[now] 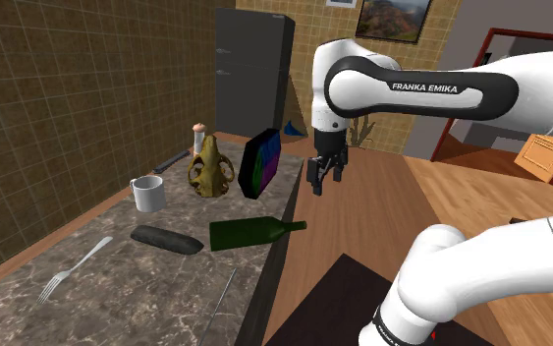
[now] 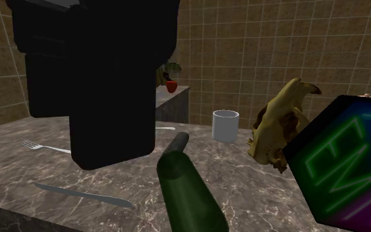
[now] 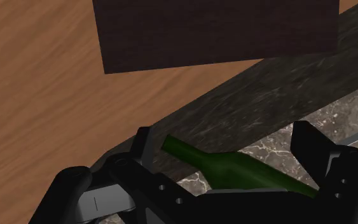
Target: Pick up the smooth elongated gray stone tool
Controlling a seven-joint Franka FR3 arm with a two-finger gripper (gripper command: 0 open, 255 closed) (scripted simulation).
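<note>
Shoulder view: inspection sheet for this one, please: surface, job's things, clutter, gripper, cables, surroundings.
Surface: dark marble counter, wood floor beside it.
Job's things: dark stone lying flat beside the bottle, untouched.
Clutter: bottle on its side, mug, fork, knife, skull, neon box.
Gripper: open, empty, in the air off the counter's edge.
Cables: nothing seen.
Surroundings: tiled wall, black fridge, framed picture.

Count on desk (image 1: 137, 307): 1 fork (image 1: 68, 270), 1 knife (image 2: 88, 196), 1 white mug (image 1: 147, 194), 1 dark gray elongated stone (image 1: 166, 239), 1 green bottle (image 1: 254, 233), 1 yellowish skull (image 1: 210, 172), 1 dark box with neon lettering (image 1: 261, 164); one of each kind. Beyond it: 1 red plant pot
</note>
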